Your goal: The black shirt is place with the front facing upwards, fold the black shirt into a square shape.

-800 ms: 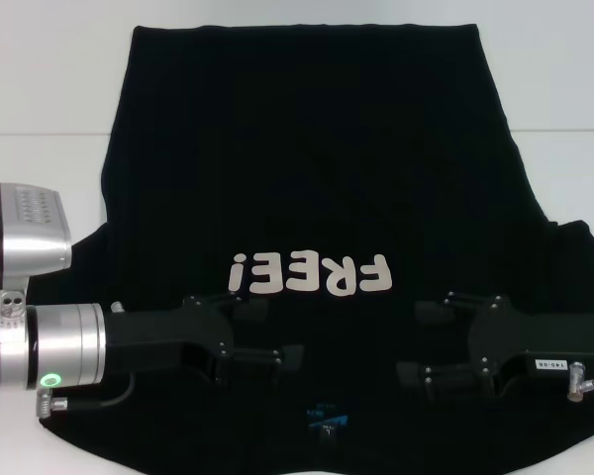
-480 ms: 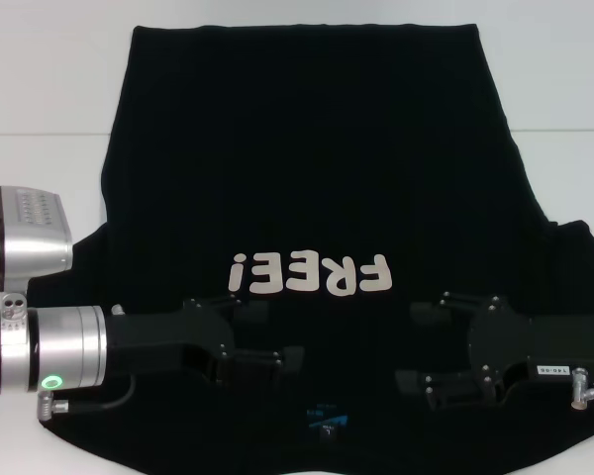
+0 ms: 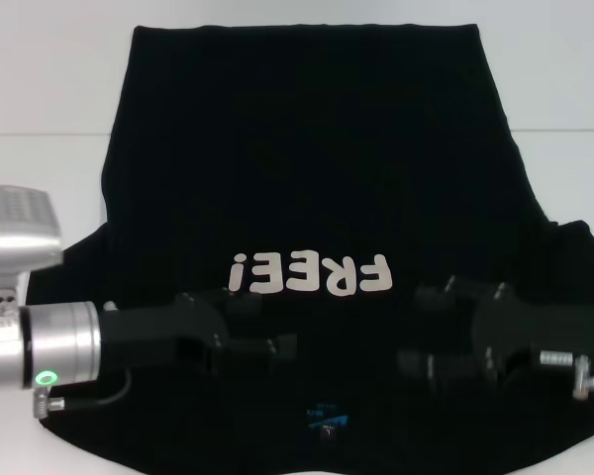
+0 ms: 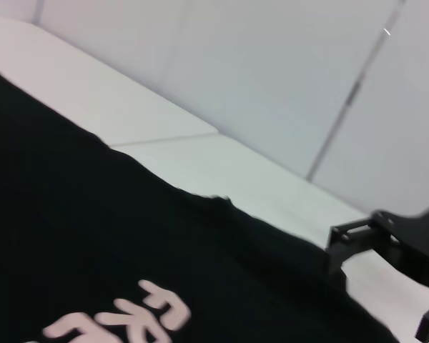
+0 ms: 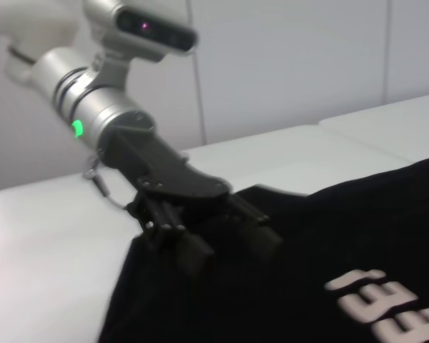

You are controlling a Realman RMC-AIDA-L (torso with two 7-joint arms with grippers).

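It looked like a lab or robot test room: a plain white desk (image 3: 49, 89) carried the work, bare pale panelled walls (image 4: 286, 78) rose behind its far edge, and a metal robot arm (image 5: 93, 100) showed a green status light.

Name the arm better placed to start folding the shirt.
Neither clearly: the left gripper and right gripper sit evenly over the black shirt, either side of the neck label. It probably needs both at once.
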